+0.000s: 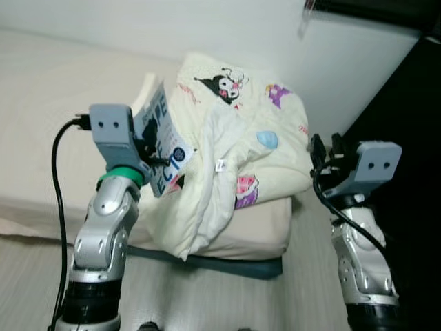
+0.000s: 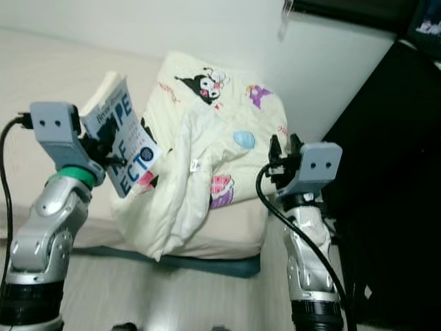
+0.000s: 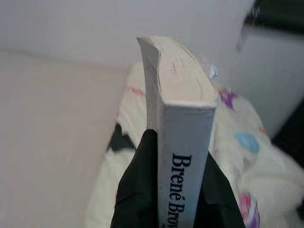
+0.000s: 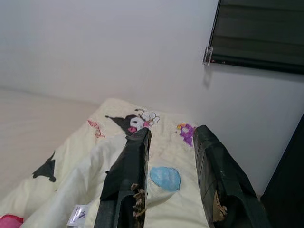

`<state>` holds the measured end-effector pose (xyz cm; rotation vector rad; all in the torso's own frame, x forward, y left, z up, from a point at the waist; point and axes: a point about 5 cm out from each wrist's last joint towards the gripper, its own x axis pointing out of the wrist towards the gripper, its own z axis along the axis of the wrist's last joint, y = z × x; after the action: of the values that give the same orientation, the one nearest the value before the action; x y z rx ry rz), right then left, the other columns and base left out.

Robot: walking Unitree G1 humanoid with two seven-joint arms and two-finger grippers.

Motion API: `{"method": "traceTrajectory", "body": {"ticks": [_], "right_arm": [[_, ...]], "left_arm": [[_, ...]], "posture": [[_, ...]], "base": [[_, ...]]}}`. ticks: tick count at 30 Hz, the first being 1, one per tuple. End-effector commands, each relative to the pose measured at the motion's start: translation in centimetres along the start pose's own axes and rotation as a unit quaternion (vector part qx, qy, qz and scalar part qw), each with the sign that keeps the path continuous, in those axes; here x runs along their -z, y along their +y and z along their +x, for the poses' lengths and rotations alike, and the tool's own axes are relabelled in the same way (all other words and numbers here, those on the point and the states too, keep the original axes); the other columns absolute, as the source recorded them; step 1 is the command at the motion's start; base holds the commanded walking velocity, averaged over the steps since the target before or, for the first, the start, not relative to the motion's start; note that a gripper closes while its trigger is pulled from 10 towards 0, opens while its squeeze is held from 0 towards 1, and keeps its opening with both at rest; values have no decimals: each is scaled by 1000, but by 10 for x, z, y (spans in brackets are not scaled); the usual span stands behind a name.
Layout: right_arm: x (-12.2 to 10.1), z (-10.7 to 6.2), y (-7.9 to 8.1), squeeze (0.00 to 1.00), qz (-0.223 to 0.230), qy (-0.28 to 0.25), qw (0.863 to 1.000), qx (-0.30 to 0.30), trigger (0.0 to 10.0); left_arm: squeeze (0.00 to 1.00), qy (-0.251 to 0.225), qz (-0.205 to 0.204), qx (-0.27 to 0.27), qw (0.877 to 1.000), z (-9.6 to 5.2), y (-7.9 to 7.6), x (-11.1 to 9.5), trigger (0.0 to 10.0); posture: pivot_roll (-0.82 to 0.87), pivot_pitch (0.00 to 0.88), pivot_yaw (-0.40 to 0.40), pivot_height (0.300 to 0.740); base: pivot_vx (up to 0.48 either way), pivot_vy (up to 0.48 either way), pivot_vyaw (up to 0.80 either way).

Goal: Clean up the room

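Pale-blue paperback book [image 2: 124,141] with dark lettering on cover and spine is where your attention goes: you have it clamped upright in the left gripper [image 1: 153,157], raised above the near edge of the bed [image 1: 41,103]. In the left wrist view its black fingers [image 3: 137,190] press on both faces of the book, spine toward the camera and page edges on top. Just beyond the book lies the crumpled cream blanket printed with cartoon characters [image 1: 234,145], heaped on the bed's corner and spilling over the beige mattress edge. Your right gripper [image 4: 171,156] hovers beside that corner, its two fingers spread apart with nothing between them, pointing over the blanket toward the white wall [image 4: 95,47]. A dark window blind [image 4: 259,35] hangs high on that wall.
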<state>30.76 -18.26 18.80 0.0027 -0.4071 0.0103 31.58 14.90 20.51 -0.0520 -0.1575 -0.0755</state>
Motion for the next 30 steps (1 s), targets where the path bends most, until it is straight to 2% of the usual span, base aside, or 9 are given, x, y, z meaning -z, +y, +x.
{"method": "traceTrajectory", "body": {"ticks": [1,6,7,8,10,14,20,28,30], "right_arm": [[19,-10,-7,0,19,44,998,26,10000],[39,-18,-7,0,52,90,993,49,10000],[62,-33,-5,0,48,135,988,56,10000],[62,-33,-5,0,48,135,988,56,10000],[78,-46,-2,0,32,167,984,52,10000],[86,-61,1,0,32,178,982,47,10000],[80,-54,5,0,30,156,986,49,10000],[77,-46,7,0,28,139,989,33,10000],[77,-46,6,0,25,136,990,23,10000]], "left_arm": [[0,28,3,11,1000,-4,-3,18,10000],[0,55,4,11,998,-7,-2,34,10000],[0,92,16,8,996,-14,1,57,10000],[0,92,16,8,996,-14,1,57,10000],[0,117,33,9,993,-20,2,73,10000],[0,104,57,20,993,-22,5,72,10000],[0,83,66,30,994,-13,4,66,10000],[0,75,61,41,994,-12,-4,68,10000],[0,81,59,45,994,-13,-6,70,10000]], "posture": [[37,80,-63,740],[27,82,-56,740],[12,82,-40,740],[12,82,-40,740],[12,82,-40,740],[6,68,-28,740],[-4,59,-17,740],[-8,55,-16,740],[-2,54,-18,740]], "base": [[0,0,0],[0,0,0],[0,0,0],[0,0,0],[0,0,0],[0,0,0],[0,0,0],[0,0,0],[0,0,794]]}}
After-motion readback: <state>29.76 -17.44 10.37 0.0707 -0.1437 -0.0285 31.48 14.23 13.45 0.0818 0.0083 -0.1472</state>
